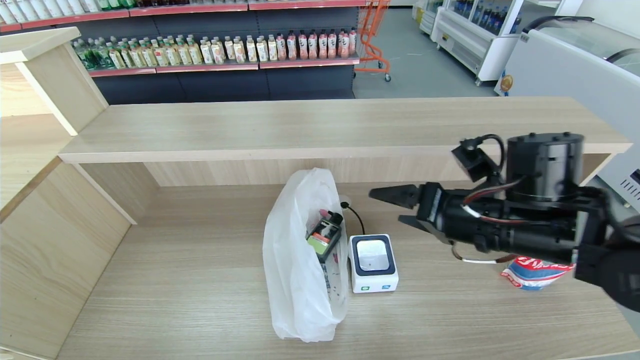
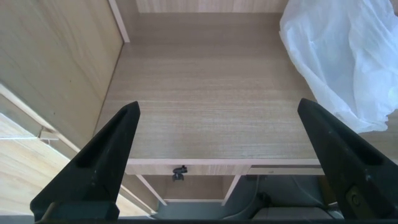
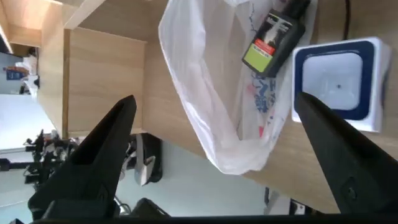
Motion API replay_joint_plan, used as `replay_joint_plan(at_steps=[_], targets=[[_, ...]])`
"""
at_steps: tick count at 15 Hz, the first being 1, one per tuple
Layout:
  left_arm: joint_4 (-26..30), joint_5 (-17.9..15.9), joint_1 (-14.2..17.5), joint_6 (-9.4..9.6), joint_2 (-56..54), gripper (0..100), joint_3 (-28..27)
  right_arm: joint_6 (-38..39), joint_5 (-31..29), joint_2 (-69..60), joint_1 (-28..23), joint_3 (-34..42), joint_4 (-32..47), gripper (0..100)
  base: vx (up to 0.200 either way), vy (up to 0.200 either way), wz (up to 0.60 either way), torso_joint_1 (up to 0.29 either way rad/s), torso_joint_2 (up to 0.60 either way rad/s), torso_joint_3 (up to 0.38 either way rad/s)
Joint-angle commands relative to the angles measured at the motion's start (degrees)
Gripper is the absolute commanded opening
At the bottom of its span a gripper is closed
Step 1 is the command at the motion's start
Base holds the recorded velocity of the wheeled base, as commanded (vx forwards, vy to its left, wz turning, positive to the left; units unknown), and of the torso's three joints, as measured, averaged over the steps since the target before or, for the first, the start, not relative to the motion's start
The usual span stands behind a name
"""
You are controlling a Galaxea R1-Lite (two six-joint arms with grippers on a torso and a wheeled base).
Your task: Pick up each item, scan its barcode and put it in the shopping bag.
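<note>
Head view, bottle (image 1: 325,235) inside white shopping bag (image 1: 290,280)

This is a small grocery shop, seen from behind its checkout. A pale wooden counter (image 1: 340,125) with a raised customer ledge runs across the scene. On the lower desk near its middle sits a white barcode scanner (image 1: 373,262), with a thin white plastic shopping bag (image 1: 290,280) just to its left. Beyond the counter, on the far left, dark shelving (image 1: 225,85) with red edge strips carries long rows of bottled drinks (image 1: 215,50). An orange wheeled basket trolley (image 1: 372,35) stands at the shelving's right end. On the far right, across a grey aisle, stand a white glass-fronted chiller (image 1: 465,45) and a glass-lidded chest freezer (image 1: 560,65).
</note>
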Motion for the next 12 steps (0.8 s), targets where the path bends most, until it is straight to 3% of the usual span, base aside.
replay_joint_plan(at_steps=[1,5,6,7,9,12], targets=[[0.0,0.0,0.0,-0.01,0.0,100,0.0,-5.4,-4.0,-19.3,-5.9,5.3,13.9,100,0.000,0.000,0.00,0.000,0.00,0.000],[0.0,0.0,0.1,-0.01,0.0,100,0.0,-9.7,-23.4,-27.1,-13.7,3.7,33.3,100,0.000,0.000,0.00,0.000,0.00,0.000],[0.0,0.0,0.0,-0.01,0.0,100,0.0,-9.6,-25.7,-27.6,-15.9,3.0,36.5,100,0.000,0.000,0.00,0.000,0.00,0.000],[0.0,0.0,0.0,-0.01,0.0,100,0.0,-9.6,-27.0,-28.4,-21.7,2.2,41.3,100,0.000,0.000,0.00,0.000,0.00,0.000],[0.0,0.0,0.0,-0.01,0.0,100,0.0,-9.1,-26.1,-27.6,-28.0,1.1,43.4,100,0.000,0.000,0.00,0.000,0.00,0.000],[0.0,0.0,0.1,-0.01,0.0,100,0.0,-8.4,-24.1,-26.7,-30.7,0.1,45.1,100,0.000,0.000,0.00,0.000,0.00,0.000]])
